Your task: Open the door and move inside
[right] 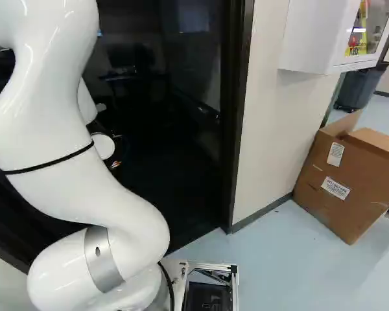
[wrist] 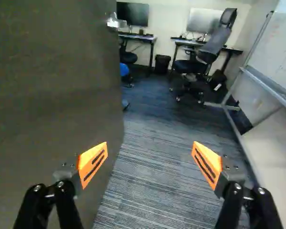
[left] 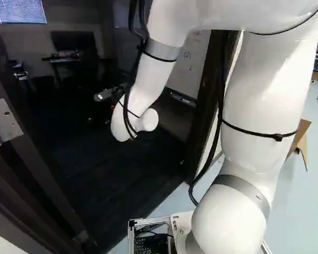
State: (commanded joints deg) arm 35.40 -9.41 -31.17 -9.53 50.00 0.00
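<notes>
Door [wrist: 52, 95] stands open, its dark face running along one side of the gripper [wrist: 150, 145]. Lever handle [wrist: 115, 21] near its far edge, ahead of the gripper and out of its grasp. Metal hinge [left: 4, 123] at the left of the left base view.

Gripper released: orange pads [wrist: 93, 163] spread wide, nothing between them. One finger overlaps the door panel in the wrist view; contact, cannot tell.

Arm [left: 259, 95] reaches through the doorway. Carpet [wrist: 150, 191] runs on ahead, whiteboard [wrist: 279, 52] along the other side, office chair [wrist: 212, 47] deeper in.

Handling, my judgement: heavy, stiff slab, smooth-faced, not fragile; swings only about its hinges and may push back if a closer is fitted. To pull, take the lever. To widen the gap, press flat on the face near the free edge, where leverage is best; pads could skid there.

Opening looks largely done; entry is the step in hand. Next: drive in slowly, arm and base off the door frame [right: 238, 129]. Risks: door swinging back, elbow clipping the frame.
</notes>
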